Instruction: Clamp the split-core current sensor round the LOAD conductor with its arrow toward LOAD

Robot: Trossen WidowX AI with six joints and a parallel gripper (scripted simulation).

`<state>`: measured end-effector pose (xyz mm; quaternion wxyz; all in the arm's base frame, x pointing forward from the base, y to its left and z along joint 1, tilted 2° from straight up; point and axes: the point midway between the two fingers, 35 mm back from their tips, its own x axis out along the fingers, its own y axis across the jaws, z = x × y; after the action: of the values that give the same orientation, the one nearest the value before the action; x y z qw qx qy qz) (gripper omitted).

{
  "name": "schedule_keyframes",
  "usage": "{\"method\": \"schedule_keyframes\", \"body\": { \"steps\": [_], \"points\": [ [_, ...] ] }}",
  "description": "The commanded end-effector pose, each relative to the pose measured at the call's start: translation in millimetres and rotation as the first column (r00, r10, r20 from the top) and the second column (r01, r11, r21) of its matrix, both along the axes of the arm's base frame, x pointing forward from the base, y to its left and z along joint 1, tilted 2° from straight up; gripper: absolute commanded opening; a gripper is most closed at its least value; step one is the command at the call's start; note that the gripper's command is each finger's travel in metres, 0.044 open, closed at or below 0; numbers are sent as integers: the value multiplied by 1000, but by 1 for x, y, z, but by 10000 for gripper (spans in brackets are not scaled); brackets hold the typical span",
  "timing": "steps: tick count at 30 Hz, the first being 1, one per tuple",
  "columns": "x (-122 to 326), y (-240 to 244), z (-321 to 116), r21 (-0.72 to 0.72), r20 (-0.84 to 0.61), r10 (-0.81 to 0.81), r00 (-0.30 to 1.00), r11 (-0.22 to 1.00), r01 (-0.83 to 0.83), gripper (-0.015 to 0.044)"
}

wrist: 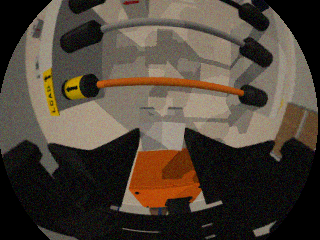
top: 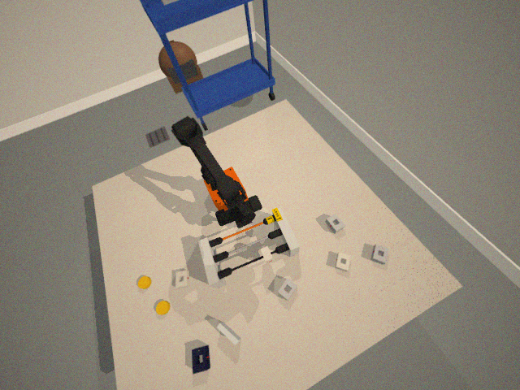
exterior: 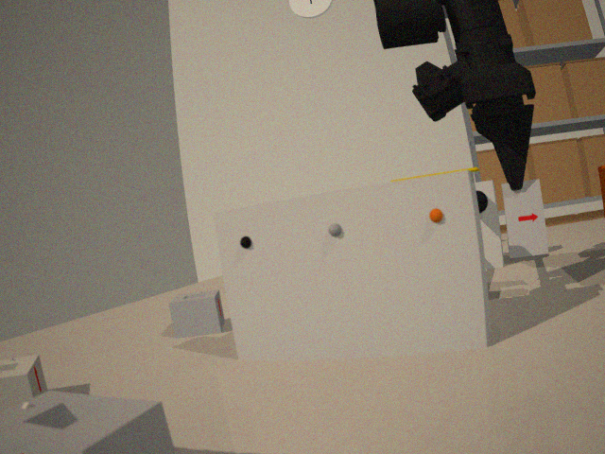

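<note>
The open current sensor [exterior: 527,239] [wrist: 164,138] is a pale block held upright above the table, on the robot-base side of the conductor rack. Its red arrow [exterior: 527,218] points right in the exterior view. My gripper [exterior: 516,188] [wrist: 162,131] points down and is shut on the sensor's top, one finger on each side. In the top view the arm hides the sensor. The orange conductor [top: 245,231] [wrist: 170,81] runs beside it, clear of it. A yellow LOAD marker [top: 276,214] [wrist: 51,95] is at one end, beside a yellow sleeve with an arrow [wrist: 73,88].
The rack's end panels [top: 208,268] [exterior: 361,293] also carry a grey conductor [wrist: 170,24] and a black conductor [top: 248,265]. Several pale blocks [top: 335,223] [top: 342,261] [top: 287,288], a navy block [top: 201,365] and two yellow discs [top: 144,282] [top: 162,307] lie around the rack.
</note>
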<state>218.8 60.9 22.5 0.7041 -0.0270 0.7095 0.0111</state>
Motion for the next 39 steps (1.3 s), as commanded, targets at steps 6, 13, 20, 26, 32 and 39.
{"method": "schedule_keyframes", "body": {
  "steps": [6, 13, 20, 26, 32, 39],
  "points": [
    [0, 1, 61, 2, 11, -1, 1000, 1000, 0, 0],
    [-5, 0, 83, 1, 9, 0, 1000, 1000, 0, 0],
    [0, 0, 83, 1, 13, -156, 988, 988, 156, 0],
    [8, 1, 82, 3, 18, -362, 932, 932, 362, 0],
    [16, 1, 81, 7, 22, -551, 834, 834, 551, 0],
    [26, 1, 80, 11, 27, -740, 672, 672, 740, 0]
  ]
}}
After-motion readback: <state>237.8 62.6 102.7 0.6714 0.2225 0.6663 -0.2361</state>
